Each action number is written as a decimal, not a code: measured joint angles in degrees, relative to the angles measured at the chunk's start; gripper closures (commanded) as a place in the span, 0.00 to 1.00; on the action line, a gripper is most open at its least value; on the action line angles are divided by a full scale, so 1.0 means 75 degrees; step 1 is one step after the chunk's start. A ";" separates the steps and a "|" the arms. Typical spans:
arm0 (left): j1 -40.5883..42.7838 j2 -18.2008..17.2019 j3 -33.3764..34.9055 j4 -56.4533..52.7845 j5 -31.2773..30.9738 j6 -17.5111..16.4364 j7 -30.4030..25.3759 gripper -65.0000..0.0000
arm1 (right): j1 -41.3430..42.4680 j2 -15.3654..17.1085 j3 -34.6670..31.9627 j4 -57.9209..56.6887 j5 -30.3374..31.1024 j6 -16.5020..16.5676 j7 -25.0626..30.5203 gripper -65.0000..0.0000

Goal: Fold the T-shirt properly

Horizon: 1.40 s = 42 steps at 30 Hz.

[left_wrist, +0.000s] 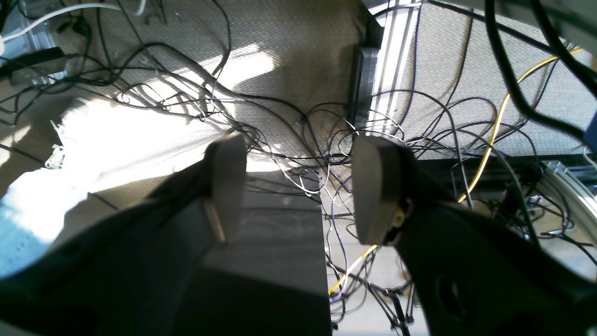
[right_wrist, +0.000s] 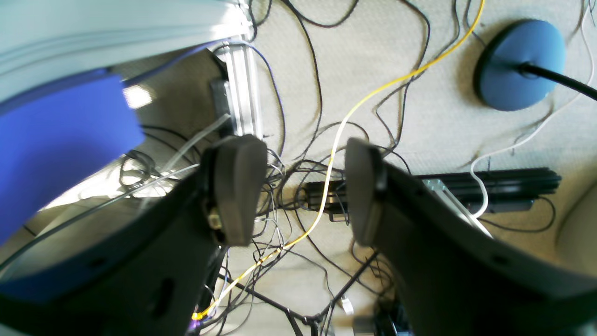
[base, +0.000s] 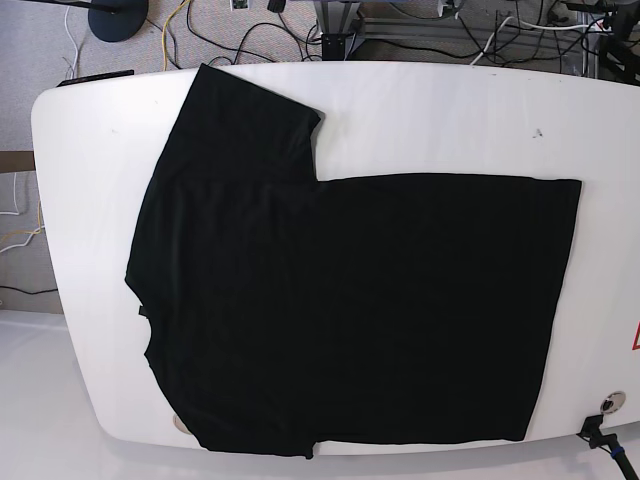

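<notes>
White table (base: 420, 110) under T-shirt (base: 350, 300) (flat)

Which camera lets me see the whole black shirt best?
The base view: the large black cloth T-shirt lies spread flat on the white table. Both wrist views show none of it, only floor cables and open grippers.

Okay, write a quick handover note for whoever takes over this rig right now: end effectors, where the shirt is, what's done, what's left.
Left end effector: open, empty, off the table over floor cables.
Right end effector: open, empty, also over the floor.
T-shirt: lies flat and spread on the white table, plain black side up, one sleeve out toward the far edge. Neither arm shows in the base view.
Done: the shirt is laid out; no fold visible.
Left: every fold.
</notes>
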 measured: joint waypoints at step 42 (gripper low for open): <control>0.3748 -0.0973 -0.1032 1.0346 -0.0606 -0.0026 0.0152 0.48 | -0.2932 0.0017 0.0017 0.8373 0.0017 0.0055 -0.0114 0.53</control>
